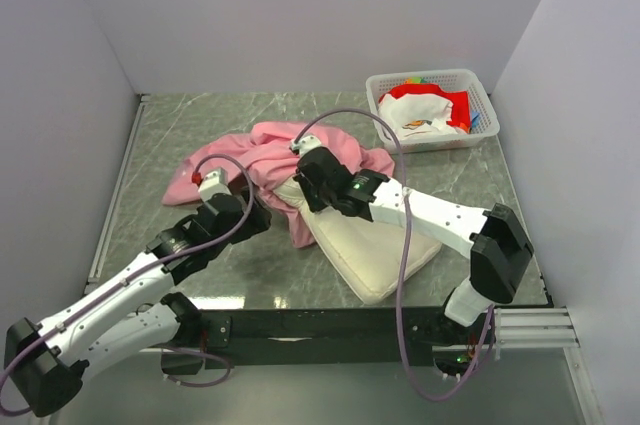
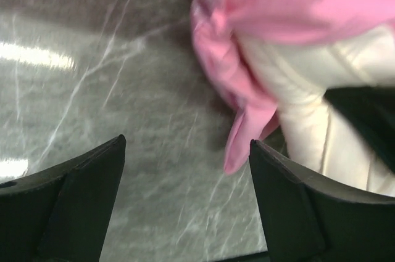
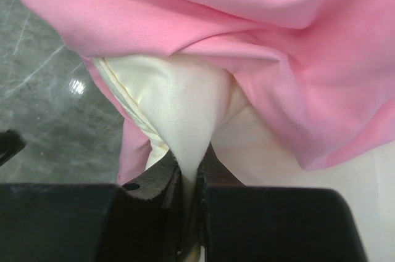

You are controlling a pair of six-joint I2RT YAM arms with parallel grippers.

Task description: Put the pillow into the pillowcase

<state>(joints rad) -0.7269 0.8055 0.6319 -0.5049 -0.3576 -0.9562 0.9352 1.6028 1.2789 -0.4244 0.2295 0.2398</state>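
Observation:
The cream pillow [image 1: 375, 245] lies slanted on the table, its far end under the crumpled pink pillowcase [image 1: 270, 150]. My right gripper [image 3: 191, 172] is shut on a pinched fold of the pillow [image 3: 179, 108], just below the pillowcase's edge [image 3: 265, 46]. Over bare table to the left of the pillow, my left gripper [image 2: 187, 151] is open with nothing between its fingers. A pink flap of the pillowcase [image 2: 244, 132] hangs close to its right finger [image 2: 290, 194]. The pillow [image 2: 308, 95] shows beyond that flap.
A white basket [image 1: 432, 110] with white and red cloth stands at the back right. White walls close the table on three sides. The grey marble table [image 1: 180, 125] is bare at the back left. A dark rail [image 1: 330, 325] runs along the near edge.

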